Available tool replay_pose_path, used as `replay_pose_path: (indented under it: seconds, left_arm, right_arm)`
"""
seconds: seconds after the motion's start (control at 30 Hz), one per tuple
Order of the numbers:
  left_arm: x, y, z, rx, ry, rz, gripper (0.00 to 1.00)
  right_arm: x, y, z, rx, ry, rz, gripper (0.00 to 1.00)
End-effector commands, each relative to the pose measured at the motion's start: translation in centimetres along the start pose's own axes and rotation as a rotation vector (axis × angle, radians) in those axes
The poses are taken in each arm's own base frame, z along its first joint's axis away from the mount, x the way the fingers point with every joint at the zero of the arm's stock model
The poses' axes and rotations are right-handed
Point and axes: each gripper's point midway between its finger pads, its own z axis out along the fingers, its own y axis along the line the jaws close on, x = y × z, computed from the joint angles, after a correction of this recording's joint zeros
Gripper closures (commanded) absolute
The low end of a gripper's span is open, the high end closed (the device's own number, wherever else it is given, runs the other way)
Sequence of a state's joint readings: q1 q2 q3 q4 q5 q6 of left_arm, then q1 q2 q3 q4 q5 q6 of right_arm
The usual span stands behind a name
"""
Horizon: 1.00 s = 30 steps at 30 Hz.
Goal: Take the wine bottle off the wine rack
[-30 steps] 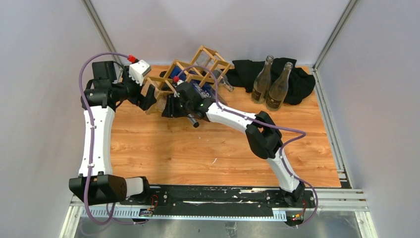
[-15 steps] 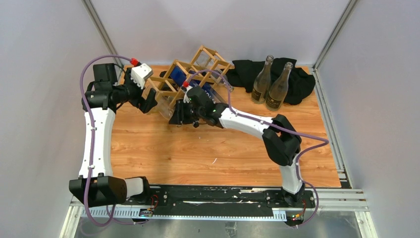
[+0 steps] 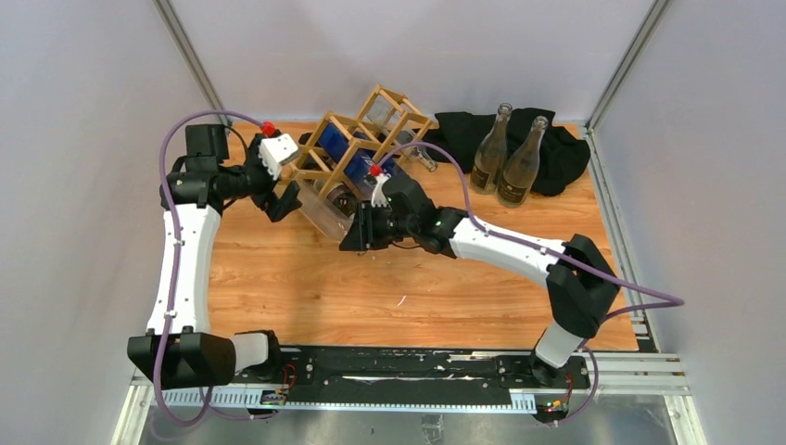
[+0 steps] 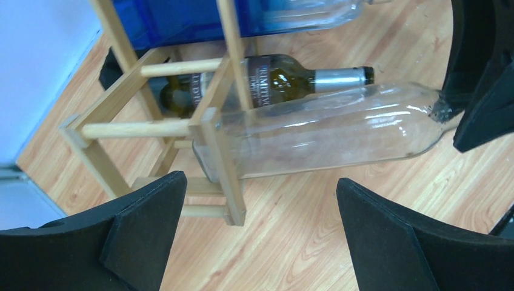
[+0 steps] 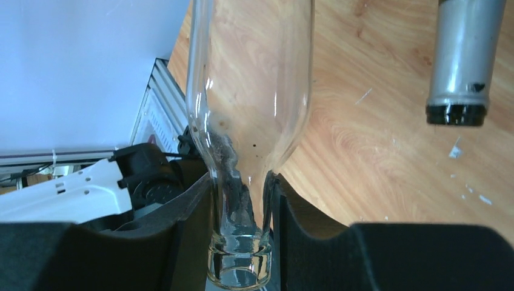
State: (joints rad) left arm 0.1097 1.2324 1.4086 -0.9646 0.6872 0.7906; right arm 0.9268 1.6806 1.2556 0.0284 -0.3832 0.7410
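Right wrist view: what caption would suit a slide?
Right gripper shut on the neck of a clear wine bottle over the wooden table.

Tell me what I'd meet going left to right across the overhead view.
Left gripper → wine rack → first standing bottle → second standing bottle. Skipped: the right gripper with its clear wine bottle, overlapping the rack, and the black cloth spanning both bottles.

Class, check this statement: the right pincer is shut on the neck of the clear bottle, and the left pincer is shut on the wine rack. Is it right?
No. The left pincer is open, facing the wine rack and gripping nothing, as the left wrist view shows. The right pincer is indeed shut on the neck of the clear bottle.
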Motion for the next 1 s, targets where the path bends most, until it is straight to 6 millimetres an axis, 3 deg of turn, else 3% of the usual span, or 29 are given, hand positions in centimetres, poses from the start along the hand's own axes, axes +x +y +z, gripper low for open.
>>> replay_pose_path:
  seconds: [0.0,0.43,0.73,0.97]
  left_arm:
    - [-0.1,-2.9,0.2,0.095,0.003,0.123,0.0]
    - [0.6,-8.7,0.1,0.269,0.034,0.536,0.0]
    - [0.9,-11.8,0.0,0.325,0.016,0.849,0.0]
    - [2.4,-13.1,0.5,0.373,0.05,0.902,0.0]
  right_arm:
    - [-1.2,2.7,-3.0,-0.077,-0.05,-0.047,1.0]
    - [1.4,3.2,-8.8,-0.055,0.021,-0.056,1.0]
    - [2.4,5.6,-12.3,-0.103,0.091,-0.087,1.0]
    - [2.9,6.8,-14.0,-0.123,0.133,-0.097,1.0]
